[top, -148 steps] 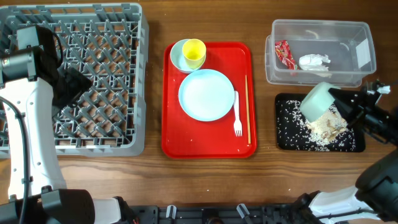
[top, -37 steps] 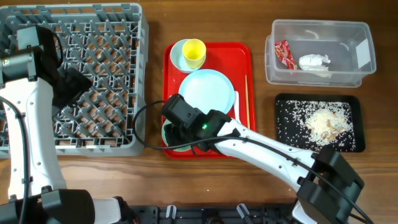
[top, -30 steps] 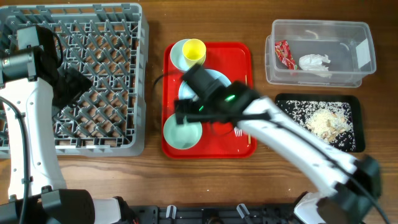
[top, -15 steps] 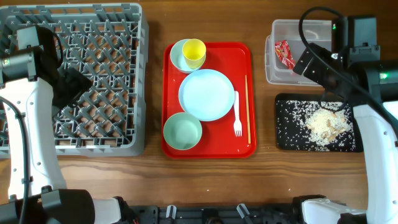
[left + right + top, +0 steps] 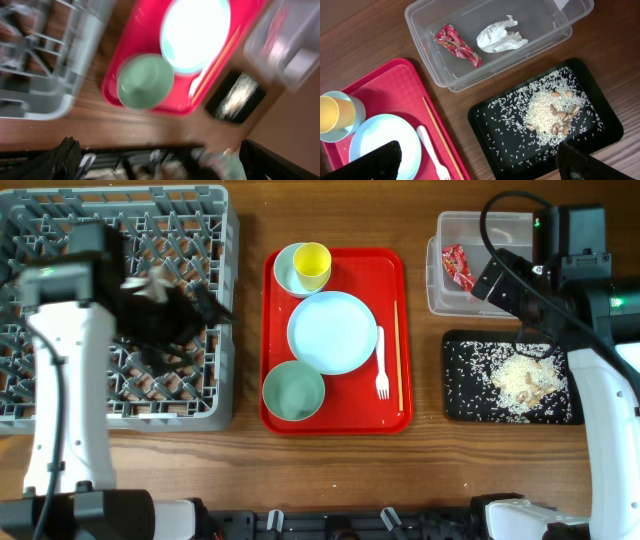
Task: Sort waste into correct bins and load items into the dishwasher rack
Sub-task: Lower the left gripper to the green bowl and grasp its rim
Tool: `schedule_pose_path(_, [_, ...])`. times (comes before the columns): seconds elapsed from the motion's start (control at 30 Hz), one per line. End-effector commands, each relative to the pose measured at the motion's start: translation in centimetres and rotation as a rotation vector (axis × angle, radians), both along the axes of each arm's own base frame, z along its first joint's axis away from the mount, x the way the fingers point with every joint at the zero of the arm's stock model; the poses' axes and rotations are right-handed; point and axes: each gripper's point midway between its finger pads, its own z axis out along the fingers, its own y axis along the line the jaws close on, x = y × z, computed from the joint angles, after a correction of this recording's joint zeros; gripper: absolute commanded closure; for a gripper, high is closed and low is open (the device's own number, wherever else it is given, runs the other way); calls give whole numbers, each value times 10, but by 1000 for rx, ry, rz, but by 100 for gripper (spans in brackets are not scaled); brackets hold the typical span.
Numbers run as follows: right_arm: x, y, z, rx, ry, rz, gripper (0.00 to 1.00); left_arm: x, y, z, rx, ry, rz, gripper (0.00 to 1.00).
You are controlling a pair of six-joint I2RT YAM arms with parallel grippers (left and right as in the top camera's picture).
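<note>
Brown wood-grain desk, plain and matte, with a dark rail of fittings along the near edge. Nothing of the room past the desk is readable.

- Grey rack fills the far-left corner of the desk. The left arm is over it, blurred in the overhead view.
- Red tray sits mid-desk.
- Blue plate lies in the tray's centre.
- Green bowl is upright at the tray's near-left corner, its rim against the plate.
- Blue bowl is at the tray's far-left corner, with the yellow cup standing in it.
- White fork lies just right of the plate.
- Wooden stick lies beside the fork, along the tray's right side.
- Clear tub is at the far-right corner of the desk. It holds the red wrapper and the white tissue, a little apart.
- Black tray is just nearer than the tub, by the right edge. Rice is heaped in its middle, with loose grains all round.
- Left fingers are spread wide and hold nothing. That view is smeared.
- Right fingers are spread wide and empty, up above the tub and black tray.
</note>
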Motion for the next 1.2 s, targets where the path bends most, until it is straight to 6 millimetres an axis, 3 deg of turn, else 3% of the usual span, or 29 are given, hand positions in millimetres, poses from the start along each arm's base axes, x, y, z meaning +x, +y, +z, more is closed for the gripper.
schedule_pose_path(0.0, [2,-5,1,-24,0,-7,0,-18,-41,-10,77,-6,-191,0])
schedule_pose_path(0.23, [2,-5,1,-25,-1,-7,0,-21,-103,-71,356,-106,-289,3])
schedule_pose_path(0.3, [2,-5,1,-24,-1,-7,0,-24,-129,-88,362,-172,-338,22])
schedule_pose_path(0.4, [2,-5,1,-24,-1,-7,0,-30,-151,-107,364,-239,-399,35])
schedule_pose_path(0.5, [2,-5,1,-25,0,-8,0,-31,-145,-134,471,-281,-376,47])
schedule_pose_path(0.67, [2,-5,1,-25,-1,-7,0,-28,-135,-165,555,-256,-355,50])
schedule_pose_path(0.9, [2,-5,1,-25,-1,-8,0,-23,-154,-217,583,-218,-408,51])
schedule_pose_path(1.03, [2,-5,1,-25,-1,-8,0,-30,-164,-228,591,-220,-445,51])
schedule_pose_path(1.13, [2,-5,1,-25,-1,-8,0,-27,-160,-227,633,-244,-443,74])
schedule_pose_path(1.17, [2,-5,1,-25,-1,-8,0,-24,-157,-226,654,-256,-437,76])
